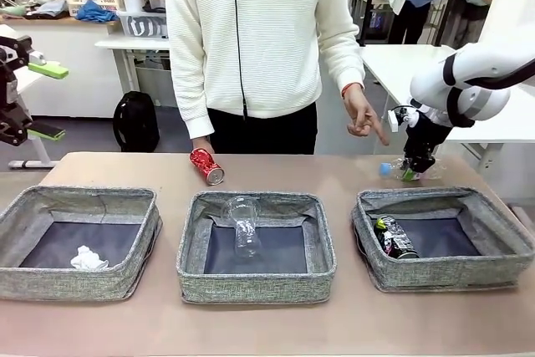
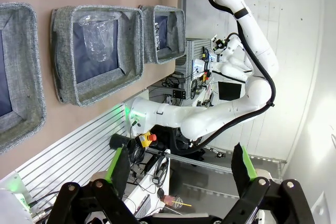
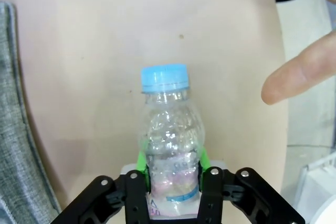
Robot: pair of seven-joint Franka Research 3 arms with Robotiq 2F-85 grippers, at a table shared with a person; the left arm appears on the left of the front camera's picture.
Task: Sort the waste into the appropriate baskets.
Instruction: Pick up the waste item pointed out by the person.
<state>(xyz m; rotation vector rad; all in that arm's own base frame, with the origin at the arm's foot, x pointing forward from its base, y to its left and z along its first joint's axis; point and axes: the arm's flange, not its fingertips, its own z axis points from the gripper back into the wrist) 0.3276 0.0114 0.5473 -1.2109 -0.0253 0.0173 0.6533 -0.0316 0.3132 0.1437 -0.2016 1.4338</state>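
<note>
The bottle (image 3: pixel 169 129) is pinched across its labelled body by the right gripper (image 3: pixel 171 163), its pads pressed against both sides. The bottle is at table (image 1: pixel 292 171) level just behind the right basket (image 1: pixel 443 272), and a person's finger (image 3: pixel 299 77) is pointed beside it. The pick-up step is judged to be in hand. Next, a lift and a carry to the middle basket (image 1: pixel 255 283) seem called for, since a clear plastic cup (image 1: pixel 243 225) lies there, while a dark can (image 1: pixel 394 237) lies in the right basket and a paper ball (image 1: pixel 88 259) in the left basket (image 1: pixel 67 283). The left gripper (image 2: pixel 179 156) is held spread wide and empty, well off to the left. A red can (image 1: pixel 206 165) is seen unsorted behind the middle basket.
</note>
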